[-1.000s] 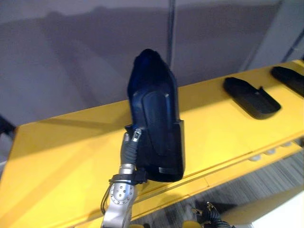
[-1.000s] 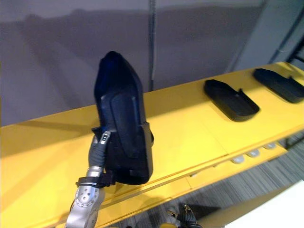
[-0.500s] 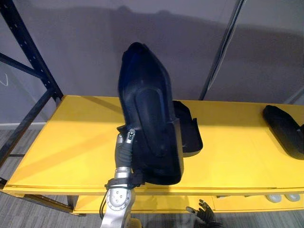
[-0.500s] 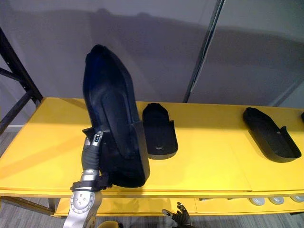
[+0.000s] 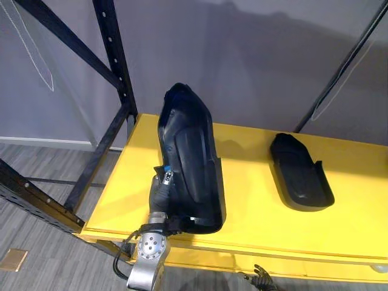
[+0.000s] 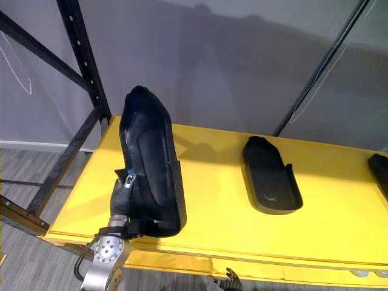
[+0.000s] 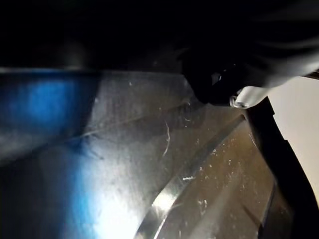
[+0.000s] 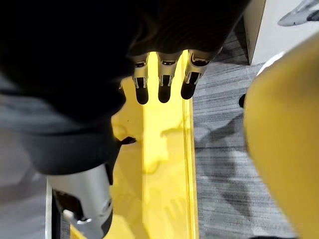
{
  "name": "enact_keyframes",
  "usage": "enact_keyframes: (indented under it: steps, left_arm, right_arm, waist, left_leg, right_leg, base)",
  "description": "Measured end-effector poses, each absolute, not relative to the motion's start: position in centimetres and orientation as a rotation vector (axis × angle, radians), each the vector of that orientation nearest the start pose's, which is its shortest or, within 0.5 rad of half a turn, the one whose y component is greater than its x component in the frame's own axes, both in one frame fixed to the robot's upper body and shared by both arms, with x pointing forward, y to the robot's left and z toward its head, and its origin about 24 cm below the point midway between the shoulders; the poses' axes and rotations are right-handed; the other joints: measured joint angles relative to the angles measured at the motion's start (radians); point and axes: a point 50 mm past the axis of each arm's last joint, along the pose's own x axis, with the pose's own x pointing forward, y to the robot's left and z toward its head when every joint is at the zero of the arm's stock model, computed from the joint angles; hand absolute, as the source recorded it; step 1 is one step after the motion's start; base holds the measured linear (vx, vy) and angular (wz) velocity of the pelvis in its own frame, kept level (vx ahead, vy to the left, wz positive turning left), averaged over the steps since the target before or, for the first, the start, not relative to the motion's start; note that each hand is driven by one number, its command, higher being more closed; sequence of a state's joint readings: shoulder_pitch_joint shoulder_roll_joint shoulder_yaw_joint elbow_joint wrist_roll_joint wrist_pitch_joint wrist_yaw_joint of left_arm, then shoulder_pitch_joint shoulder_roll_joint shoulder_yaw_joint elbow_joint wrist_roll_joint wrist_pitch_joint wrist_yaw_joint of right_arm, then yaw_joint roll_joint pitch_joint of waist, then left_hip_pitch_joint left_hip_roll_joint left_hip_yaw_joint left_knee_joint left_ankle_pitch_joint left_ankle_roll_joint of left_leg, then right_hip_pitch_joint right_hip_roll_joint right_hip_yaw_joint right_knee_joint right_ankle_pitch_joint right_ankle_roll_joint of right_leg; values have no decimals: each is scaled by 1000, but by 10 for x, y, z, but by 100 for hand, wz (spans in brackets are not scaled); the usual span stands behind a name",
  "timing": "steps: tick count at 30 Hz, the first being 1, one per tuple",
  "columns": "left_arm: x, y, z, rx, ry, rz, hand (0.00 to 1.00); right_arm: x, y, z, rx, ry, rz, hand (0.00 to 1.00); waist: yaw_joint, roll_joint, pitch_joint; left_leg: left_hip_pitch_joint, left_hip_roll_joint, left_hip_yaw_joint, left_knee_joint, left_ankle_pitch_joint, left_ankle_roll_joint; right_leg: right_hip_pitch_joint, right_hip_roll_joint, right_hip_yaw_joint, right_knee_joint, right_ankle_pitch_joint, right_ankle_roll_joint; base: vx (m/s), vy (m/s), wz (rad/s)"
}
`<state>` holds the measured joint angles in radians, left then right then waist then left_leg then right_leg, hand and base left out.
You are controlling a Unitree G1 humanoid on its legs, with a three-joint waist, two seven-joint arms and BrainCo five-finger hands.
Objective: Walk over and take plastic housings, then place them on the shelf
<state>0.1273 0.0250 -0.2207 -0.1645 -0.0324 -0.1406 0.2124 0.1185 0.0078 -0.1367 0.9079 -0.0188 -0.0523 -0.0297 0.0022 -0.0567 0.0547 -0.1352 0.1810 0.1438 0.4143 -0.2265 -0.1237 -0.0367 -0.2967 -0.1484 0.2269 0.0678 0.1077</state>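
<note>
Silver left hand (image 5: 160,189) at lower centre stays curled round the held housing (image 5: 191,163), black and upright over the front edge of the yellow shelf (image 5: 254,203), not set down yet. Right hand (image 8: 162,82) hangs low, fingers relaxed, empty. Whole view has swung since a second ago: camera moved, not the parts. Bare shelf now lies beside the held part, so placing looks next. Count: three housings. One held, second housing (image 5: 298,173) lying centre right, third housing (image 6: 382,173) at right edge. One rack post (image 5: 112,54), upper left.
</note>
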Motion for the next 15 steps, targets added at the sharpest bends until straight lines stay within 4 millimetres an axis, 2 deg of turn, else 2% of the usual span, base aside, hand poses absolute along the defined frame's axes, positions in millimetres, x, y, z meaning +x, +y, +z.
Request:
enact_keyframes:
  steps: [1, 2, 3, 4, 5, 6, 9, 12, 15]
  left_arm:
    - [224, 115, 63, -74, -168, 24, 100]
    - [224, 113, 63, -75, -168, 27, 100]
    - [224, 112, 63, -81, -167, 28, 100]
    - [223, 109, 62, -102, -162, 34, 100]
    - [221, 108, 63, -117, -162, 40, 100]
    - [220, 105, 63, -124, -156, 30, 100]
    - [219, 97, 63, -113, -153, -15, 100]
    - [219, 96, 65, -109, -162, -22, 100]
    - [220, 99, 66, -108, -166, -8, 100]
  right_arm:
    - [118, -173, -148, 43, 943, -177, 0]
    - [118, -171, -147, 50, 931, -178, 0]
    - [117, -171, -146, 50, 930, -181, 0]
    - [112, -174, -147, 49, 936, -191, 0]
    - [112, -175, -146, 51, 932, -195, 0]
    - [109, -177, -146, 56, 934, -207, 0]
    - [101, -183, -146, 66, 939, -245, 0]
    - [102, -180, -146, 84, 931, -251, 0]
    - [102, -177, -146, 95, 930, -249, 0]
  waist:
    - [5, 14, 10]
    - [-11, 3, 11]
    - [-12, -2, 13]
    - [-10, -4, 11]
    - [-10, -10, 8]
    - [-17, -4, 11]
    - [-11, 6, 12]
    - [-10, 9, 3]
    - [-6, 12, -15]
  left_leg:
    - [32, 6, 22, -28, -8, 18]
    - [47, 1, 20, -44, -8, 27]
    - [54, -8, 20, -45, -8, 27]
    - [51, -26, 20, -40, -12, 32]
    - [45, -41, 13, -33, -22, 27]
    - [18, -44, -15, -18, -28, 27]
    - [24, -25, -38, -29, -7, 18]
    - [56, -1, -28, -47, -2, 9]
    - [68, 7, -1, -85, 7, 0]
  right_leg:
    - [-60, 33, 66, 137, -102, 49]
    - [-88, 108, 127, 257, -228, 44]
    - [-90, 140, 146, 285, -274, 37]
    - [-85, 166, 165, 293, -346, 16]
    - [-72, 166, 195, 272, -389, 17]
    - [-66, 180, 213, 253, -444, 6]
    - [-43, 197, 176, 245, -436, -26]
    - [0, 218, 167, 194, -420, -44]
    - [10, 226, 182, 141, -384, -36]
  base:
    - [-47, 96, -30]
    - [-48, 30, -10]
    - [-78, -72, 15]
    - [-86, -127, 6]
    - [-122, -193, 27]
    - [-69, -177, 37]
    - [8, -121, 34]
    - [83, -67, 5]
    - [126, 37, -15]
